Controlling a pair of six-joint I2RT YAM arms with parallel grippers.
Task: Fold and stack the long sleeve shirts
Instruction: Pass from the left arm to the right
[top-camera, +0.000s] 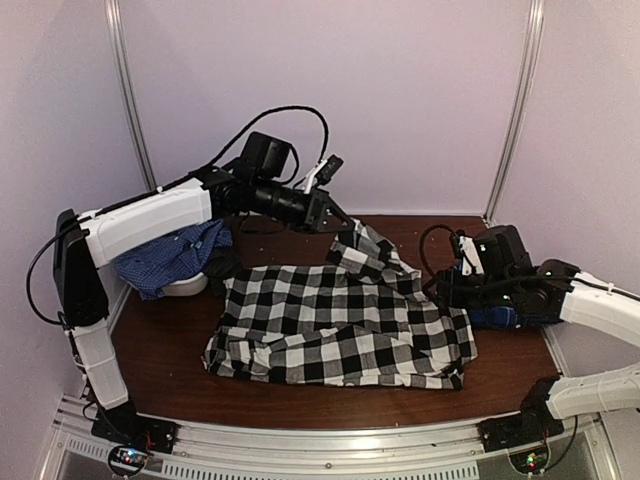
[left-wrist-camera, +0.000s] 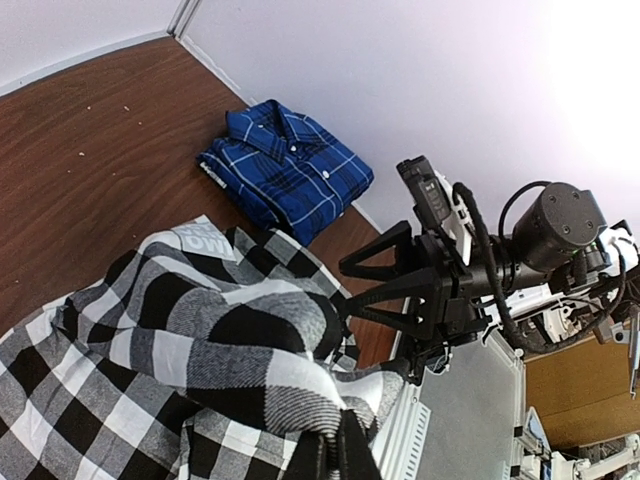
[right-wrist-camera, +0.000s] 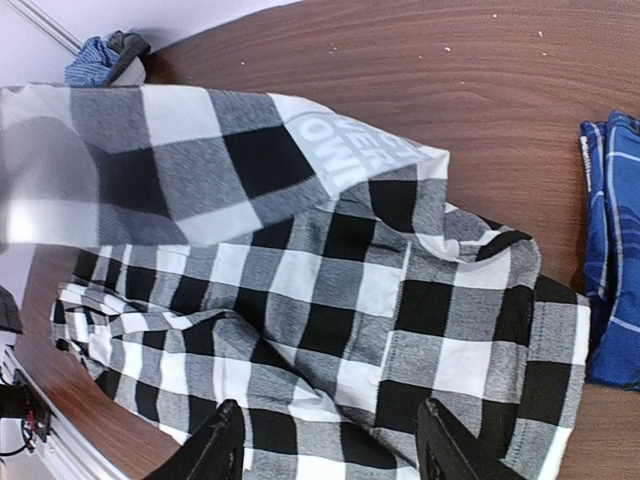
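The left claw (left-wrist-camera: 335, 448) is pressed together on a raised fold of the black-and-white check shirt (top-camera: 340, 330), and the cloth drapes down from its tips. The rest of that shirt lies spread on the desk (top-camera: 180, 350), below this claw and reaching toward the right claw (right-wrist-camera: 330, 420). The right claw stands spread over the shirt's edge, with nothing pinched. The folded blue shirt (left-wrist-camera: 285, 170) lies just beside it, under its wrist.

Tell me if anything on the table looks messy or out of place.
Yes. A blue cloth lies crumpled over the white rounded object at the left, unlike the folded blue shirt on the right. The black-and-white check shirt is rumpled too, its far edge pinched up by the left tool.
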